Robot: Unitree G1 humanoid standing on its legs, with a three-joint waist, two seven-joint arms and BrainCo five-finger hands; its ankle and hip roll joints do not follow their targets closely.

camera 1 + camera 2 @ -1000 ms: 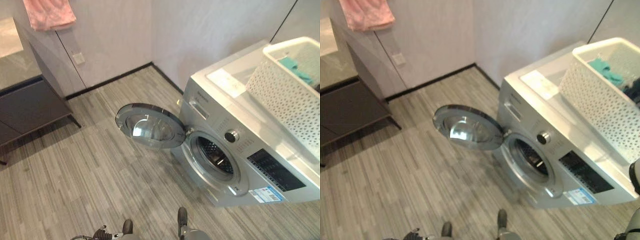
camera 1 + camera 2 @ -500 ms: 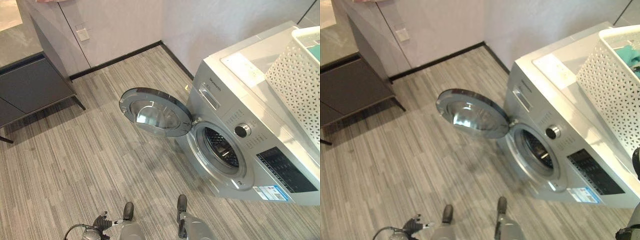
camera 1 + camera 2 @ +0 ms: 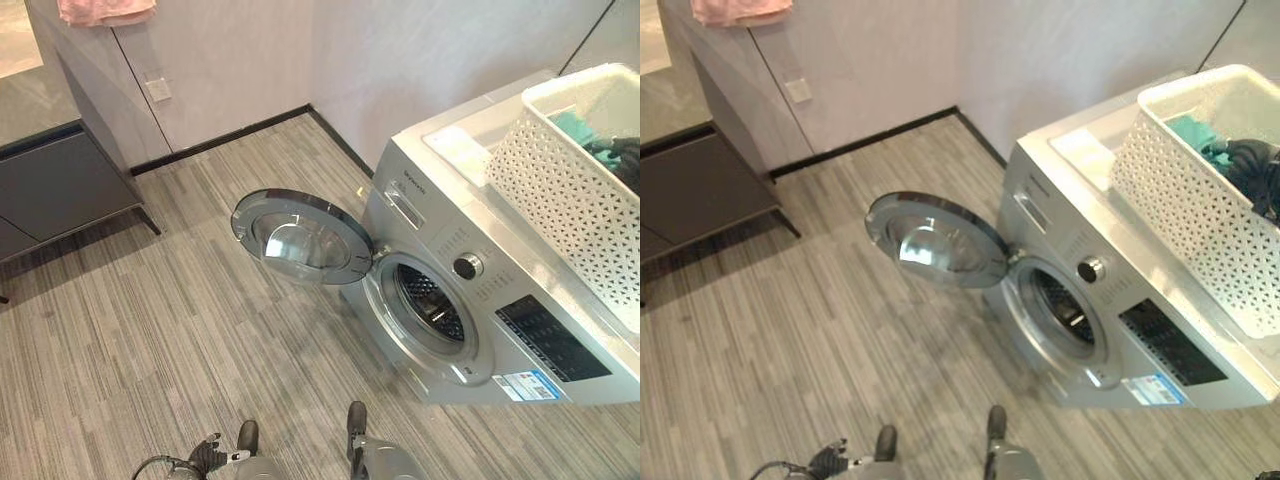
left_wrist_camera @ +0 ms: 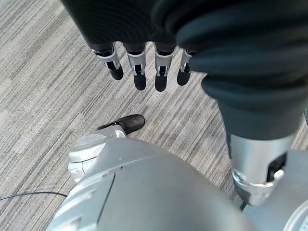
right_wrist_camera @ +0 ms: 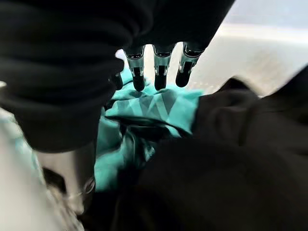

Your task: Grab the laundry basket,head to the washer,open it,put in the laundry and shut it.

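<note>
Laundry: teal cloth (image 5: 159,108) and dark cloth (image 5: 231,163) lie in the basket (image 3: 1185,215) on top of the washer (image 3: 520,330), just under the right fingertips.
Handling: probably soft, light and floppy; best gathered in a bunch where the teal folds heap up below the fingers.
Right hand (image 5: 156,67): fingers straight, grasping nothing.
Left hand (image 4: 139,62): fingers relaxed over the floor (image 4: 38,96), empty.
Door (image 3: 300,238): swung open, drum (image 3: 430,300) dark inside.
Hidden: the basket's far side is cut off; how much laundry lies beneath is unclear.
</note>
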